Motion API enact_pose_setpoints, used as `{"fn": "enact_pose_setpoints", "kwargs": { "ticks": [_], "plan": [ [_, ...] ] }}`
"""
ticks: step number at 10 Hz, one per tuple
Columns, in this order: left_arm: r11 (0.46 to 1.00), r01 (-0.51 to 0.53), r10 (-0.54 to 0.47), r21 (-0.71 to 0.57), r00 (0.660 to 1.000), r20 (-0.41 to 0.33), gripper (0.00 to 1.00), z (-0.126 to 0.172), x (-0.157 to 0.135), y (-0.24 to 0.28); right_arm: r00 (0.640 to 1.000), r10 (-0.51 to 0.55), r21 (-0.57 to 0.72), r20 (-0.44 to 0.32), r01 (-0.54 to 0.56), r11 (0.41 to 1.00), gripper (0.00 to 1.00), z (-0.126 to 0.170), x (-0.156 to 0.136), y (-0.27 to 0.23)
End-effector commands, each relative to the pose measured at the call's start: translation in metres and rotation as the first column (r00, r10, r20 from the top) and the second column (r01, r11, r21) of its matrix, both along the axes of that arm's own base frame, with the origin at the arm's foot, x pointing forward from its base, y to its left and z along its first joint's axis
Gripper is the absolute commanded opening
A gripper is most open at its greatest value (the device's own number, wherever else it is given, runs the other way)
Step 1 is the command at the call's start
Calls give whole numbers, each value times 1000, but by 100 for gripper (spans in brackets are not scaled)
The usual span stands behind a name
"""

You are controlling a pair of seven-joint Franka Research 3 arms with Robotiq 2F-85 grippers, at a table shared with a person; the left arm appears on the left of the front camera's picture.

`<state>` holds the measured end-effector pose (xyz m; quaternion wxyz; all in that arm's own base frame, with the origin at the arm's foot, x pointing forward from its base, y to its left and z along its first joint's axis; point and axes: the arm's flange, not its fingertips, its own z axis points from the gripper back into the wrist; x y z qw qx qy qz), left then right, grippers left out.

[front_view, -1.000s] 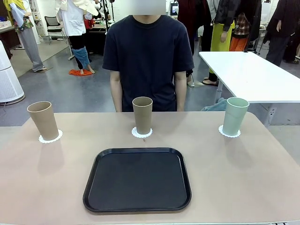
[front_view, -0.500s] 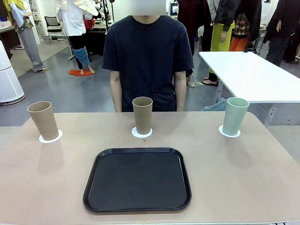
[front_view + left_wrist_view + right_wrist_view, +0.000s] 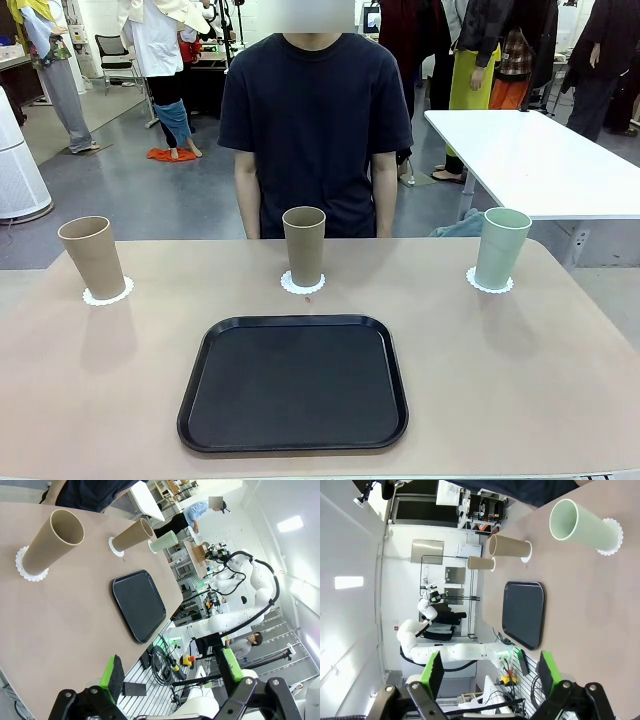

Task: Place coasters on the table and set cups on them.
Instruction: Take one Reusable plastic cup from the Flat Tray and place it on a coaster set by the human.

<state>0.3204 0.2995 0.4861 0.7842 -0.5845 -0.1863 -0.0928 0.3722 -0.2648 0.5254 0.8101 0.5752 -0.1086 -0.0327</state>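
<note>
Three cups stand upright on the beige table (image 3: 520, 380), each on a white scalloped coaster. A tan cup (image 3: 91, 257) on its coaster (image 3: 107, 294) is at the far left, a tan-brown cup (image 3: 304, 245) on a coaster (image 3: 302, 285) is in the middle, and a mint green cup (image 3: 500, 247) on a coaster (image 3: 489, 284) is at the far right. My left gripper (image 3: 170, 672) hangs open above the table's near left edge, away from the tan cup (image 3: 50, 542). My right gripper (image 3: 490, 672) is open too, off the table's side, with the mint cup (image 3: 582, 526) beyond it.
A black rectangular tray (image 3: 294, 383) lies bare in the near middle of the table. A person in a dark T-shirt (image 3: 315, 120) stands at the far edge, arms down. A white table (image 3: 530, 160) stands behind at the right.
</note>
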Motion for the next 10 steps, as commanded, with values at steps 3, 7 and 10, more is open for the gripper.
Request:
{"fn": "enact_pose_setpoints", "kwargs": {
  "ticks": [3, 7, 10],
  "plan": [
    [1000, -9, 9, 3, 1000, -5, 100, 3, -1, 1, 1000, 0, 30, 15, -1, 1000, 100, 0, 0, 2],
    [1000, -9, 9, 3, 1000, -5, 100, 3, -1, 1, 1000, 0, 30, 15, -1, 1000, 100, 0, 0, 2],
    [1000, -9, 9, 3, 1000, -5, 100, 3, -1, 1, 1000, 0, 30, 15, -1, 1000, 100, 0, 0, 2]
  ]
}}
